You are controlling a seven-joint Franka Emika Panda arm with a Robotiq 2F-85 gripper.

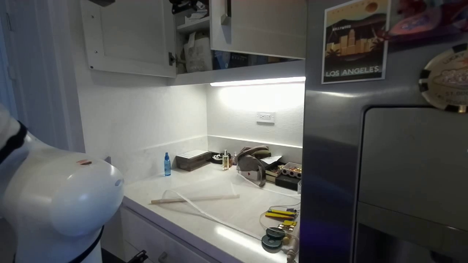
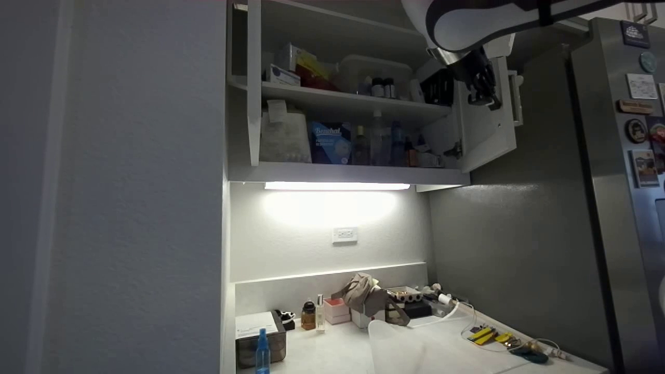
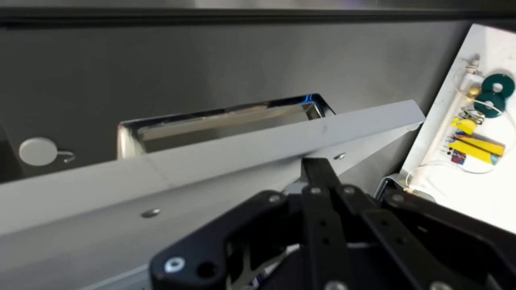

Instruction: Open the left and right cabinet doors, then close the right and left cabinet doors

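The flat white right cabinet door stands open, its silver bar handle facing the grey steel fridge; the matching left cabinet door is open too. Black gripper, jaws together, just at the right one's inner face! Overpush, and that handle may hit steel; rounding the edge to close, the gripper could snag.

Metal handle (glossy); matt door

Jaws together now, right up beside the inner face of the right cabinet door, silver handle beyond it; on the surface, green discs near the corner, yellow tools nearer the edge along the grey panel.
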